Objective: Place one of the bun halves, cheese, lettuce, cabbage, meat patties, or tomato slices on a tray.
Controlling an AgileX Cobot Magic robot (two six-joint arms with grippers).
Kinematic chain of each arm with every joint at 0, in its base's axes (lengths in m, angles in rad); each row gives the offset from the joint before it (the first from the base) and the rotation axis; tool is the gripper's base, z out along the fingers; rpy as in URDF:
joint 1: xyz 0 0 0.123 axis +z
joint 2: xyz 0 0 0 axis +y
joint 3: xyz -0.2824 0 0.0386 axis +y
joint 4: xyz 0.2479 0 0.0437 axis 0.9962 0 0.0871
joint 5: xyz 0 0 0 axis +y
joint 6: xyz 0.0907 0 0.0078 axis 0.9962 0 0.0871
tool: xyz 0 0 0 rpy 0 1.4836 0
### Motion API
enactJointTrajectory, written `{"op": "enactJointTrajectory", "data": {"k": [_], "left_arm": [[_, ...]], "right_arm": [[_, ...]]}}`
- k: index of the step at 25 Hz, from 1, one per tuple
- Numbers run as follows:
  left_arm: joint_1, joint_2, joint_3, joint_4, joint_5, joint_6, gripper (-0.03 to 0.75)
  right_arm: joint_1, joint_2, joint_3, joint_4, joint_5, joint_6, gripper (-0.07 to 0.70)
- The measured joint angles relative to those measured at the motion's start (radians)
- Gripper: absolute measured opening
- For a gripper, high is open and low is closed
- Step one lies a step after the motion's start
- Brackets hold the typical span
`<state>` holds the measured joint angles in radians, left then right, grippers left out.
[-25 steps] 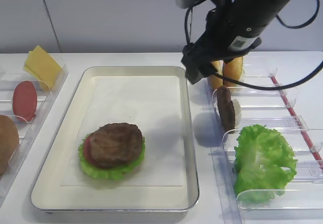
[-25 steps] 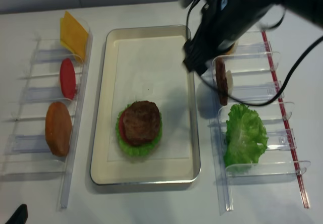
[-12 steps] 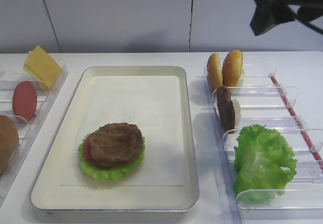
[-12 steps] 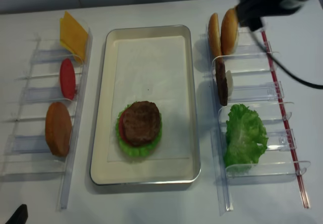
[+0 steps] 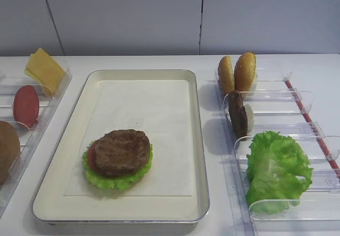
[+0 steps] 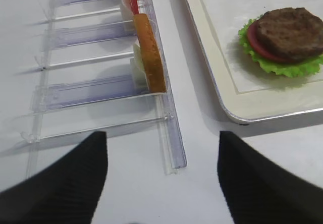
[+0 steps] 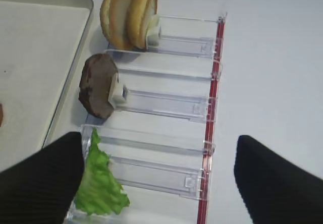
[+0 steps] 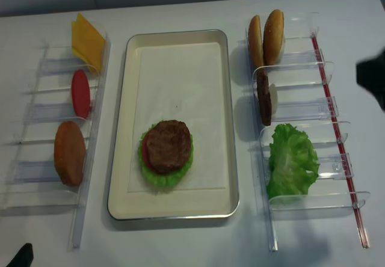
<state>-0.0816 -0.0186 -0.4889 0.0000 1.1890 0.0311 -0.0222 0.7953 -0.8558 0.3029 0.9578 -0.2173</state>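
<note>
- Sitting on the tray [image 5: 196, 140] is a little stack: a lettuce leaf [image 5: 118, 181], a tomato slice [image 5: 91, 158] and a meat patty [image 5: 121, 151] on top.
- Both fingers of the right pincer [image 7: 156, 176] stand far apart at the bottom of its own view, with nothing between them.
- Up ahead of the right pincer is a clear rack [image 7: 166, 105] with two bun halves [image 7: 128, 16], a spare patty [image 7: 98, 92] and more lettuce [image 7: 98, 186] near its left finger.
- The left pincer [image 6: 161, 176] is spread wide and empty too, with a breaded patty [image 6: 149, 55] standing on edge just ahead of it.
- What could go wrong: the food stands thin and upright in the racks, so I think a pinch a bit off to one side could knock a piece over or slip off it.
- A piece dropped off-centre could slide off the stack.
- Hard to see: only blurry dark finger shapes show for each pincer, the spare lettuce is cut off by the finger, and the cheese [image 5: 45, 70] shows only in the high views.
</note>
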Motion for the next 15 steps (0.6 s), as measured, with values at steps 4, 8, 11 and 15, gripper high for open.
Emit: {"op": "enactJointTrajectory", "data": {"k": [4, 8, 11, 15], "left_arm": [[0.0, 0.0, 0.0, 0.0, 0.0, 0.0, 0.471], [0.0, 0.0, 0.0, 0.0, 0.0, 0.0, 0.471], [0.0, 0.0, 0.0, 0.0, 0.0, 0.0, 0.471], [0.0, 0.0, 0.0, 0.0, 0.0, 0.0, 0.471]], "right_arm": [[-0.045, -0.197, 0.126, 0.016, 0.015, -0.011, 0.618], [-0.058, -0.342, 0.194, 0.004, 0.067, -0.011, 0.618], [-0.058, -0.432, 0.222, -0.056, 0.122, 0.037, 0.617], [-0.058, -0.546, 0.261, -0.101, 0.148, 0.065, 0.618]]}}
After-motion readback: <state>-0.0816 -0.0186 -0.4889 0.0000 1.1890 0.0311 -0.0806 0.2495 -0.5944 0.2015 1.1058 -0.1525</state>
